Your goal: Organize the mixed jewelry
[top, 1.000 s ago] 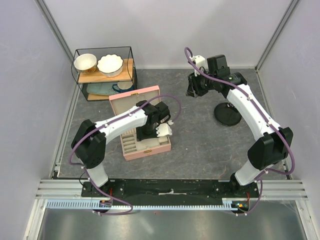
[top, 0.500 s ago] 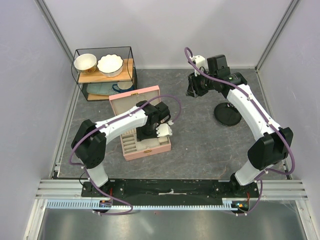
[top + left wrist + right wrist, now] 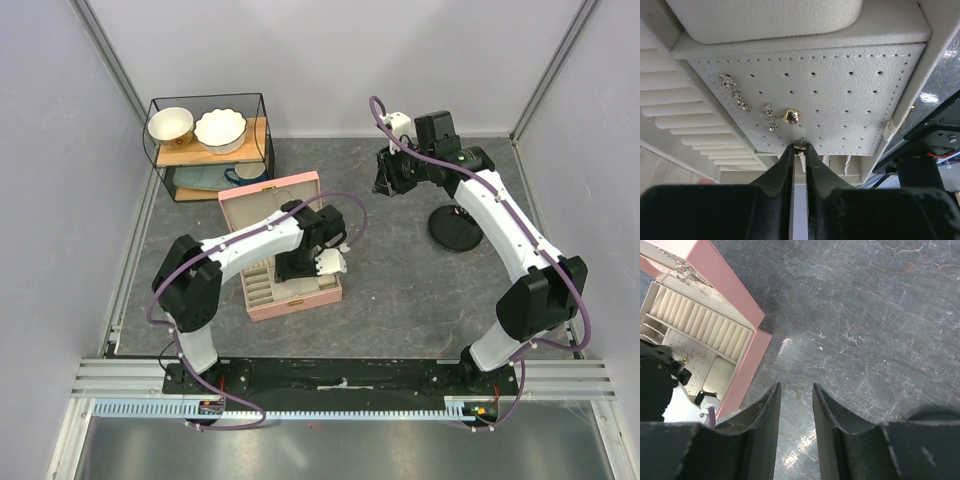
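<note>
The left fingers (image 3: 784,167) are clenched almost together on a tiny pale piece (image 3: 800,149); a thin pin rises from it and its tip meets the near edge of the perforated white panel (image 3: 850,95) inside the pink box (image 3: 262,205); on that panel a gold stud (image 3: 791,116) sits just beyond the fingertips at 12 o'clock; a short sparkly cluster (image 3: 771,117) lies just beside the stud at 9 o'clock, and a longer sparkly strip (image 3: 734,90) lies farther out at 10 o'clock; ribbed ring rolls (image 3: 685,117) fill the compartment at 9 o'clock of the panel, and a plain cushion (image 3: 765,17) lies at 12 o'clock.

From overhead the pink box lies open at 9 o'clock of the grey bench (image 3: 400,290), the left arm reaching over its near half; the right fingers (image 3: 765,420) stand released, a clear gap between them with only bench surface showing through; they hang at 1 o'clock of the bench, well apart from the box; a black disc stand (image 3: 456,230) sits at 3 o'clock; a wire shelf (image 3: 210,145) with two bowls stands at 10 o'clock.
</note>
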